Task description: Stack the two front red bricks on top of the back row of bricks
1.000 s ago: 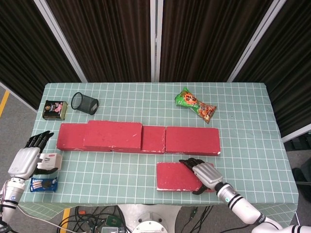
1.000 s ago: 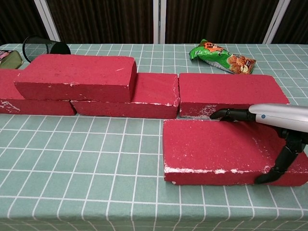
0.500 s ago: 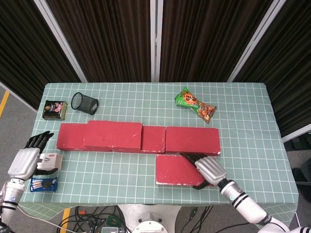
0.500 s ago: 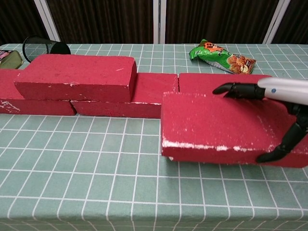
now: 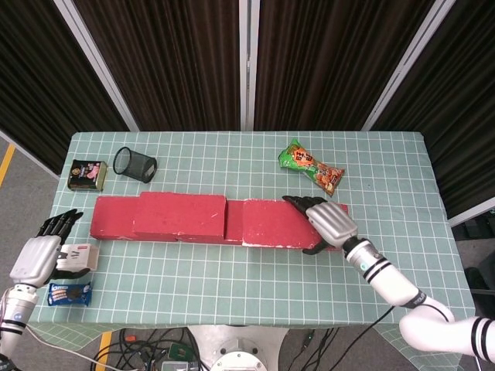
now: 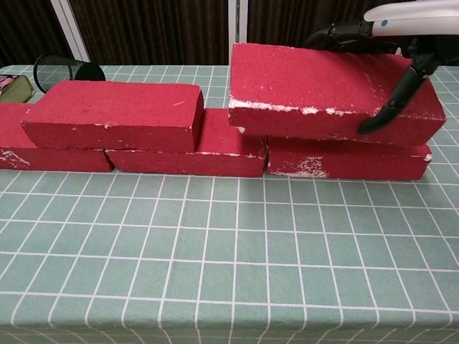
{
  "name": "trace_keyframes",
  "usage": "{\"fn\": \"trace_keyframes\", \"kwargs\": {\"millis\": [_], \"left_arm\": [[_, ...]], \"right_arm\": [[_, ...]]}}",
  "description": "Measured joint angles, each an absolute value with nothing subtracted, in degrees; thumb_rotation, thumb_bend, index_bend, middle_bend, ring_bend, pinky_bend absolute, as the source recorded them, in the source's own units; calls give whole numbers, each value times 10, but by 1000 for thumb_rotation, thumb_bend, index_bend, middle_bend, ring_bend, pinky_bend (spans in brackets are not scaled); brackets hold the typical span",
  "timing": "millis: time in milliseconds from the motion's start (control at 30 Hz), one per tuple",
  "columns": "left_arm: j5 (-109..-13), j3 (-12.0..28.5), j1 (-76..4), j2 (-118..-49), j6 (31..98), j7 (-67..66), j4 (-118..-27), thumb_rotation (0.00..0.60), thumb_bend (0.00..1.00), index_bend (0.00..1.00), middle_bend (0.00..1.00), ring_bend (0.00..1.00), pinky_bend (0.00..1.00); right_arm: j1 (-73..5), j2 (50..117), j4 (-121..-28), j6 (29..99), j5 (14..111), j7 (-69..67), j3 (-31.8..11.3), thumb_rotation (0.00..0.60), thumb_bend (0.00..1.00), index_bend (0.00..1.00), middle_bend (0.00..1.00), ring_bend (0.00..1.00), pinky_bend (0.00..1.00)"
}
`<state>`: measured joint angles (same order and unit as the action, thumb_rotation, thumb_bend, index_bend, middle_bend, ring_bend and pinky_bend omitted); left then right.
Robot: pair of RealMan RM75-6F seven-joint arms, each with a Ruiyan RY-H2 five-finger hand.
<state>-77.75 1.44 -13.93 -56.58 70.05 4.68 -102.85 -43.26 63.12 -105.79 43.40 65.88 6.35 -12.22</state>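
Chest view: right hand (image 6: 391,43) grips second red brick (image 6: 330,93) over back row (image 6: 222,147), first brick (image 6: 115,115) already stacked; release remains; left hand (image 5: 42,255) idle, fingers apart

1. Deep red with chipped white edges is being shown by the held brick (image 6: 326,89) and the back row of bricks (image 6: 186,147).
2. Pale green crossed by a white grid is being displayed by the tablecloth (image 5: 232,286).
3. Silver shells over black fingers are being shown by the right hand (image 5: 329,222) and the left hand (image 5: 42,255).
4. Bright green with orange print is being shown by the snack packet (image 5: 311,168).
5. Black mesh is being shown by the pen cup (image 5: 134,164).
6. Blue is being shown by the biscuit packet (image 5: 69,294).
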Motion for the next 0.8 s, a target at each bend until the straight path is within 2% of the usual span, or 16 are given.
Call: {"fn": "trace_keyframes", "kwargs": {"millis": [367, 800], "left_arm": [[-785, 14, -137, -566, 699, 68, -1015, 600, 0, 35, 0, 0, 0], [-790, 12, -134, -575, 692, 88, -994, 600, 0, 35, 0, 0, 0]], "right_arm": [[-515, 673, -977, 355, 538, 81, -125, 600, 1, 40, 230, 183, 253], [-550, 702, -954, 333, 512, 61, -114, 600, 2, 43, 225, 184, 239]]}}
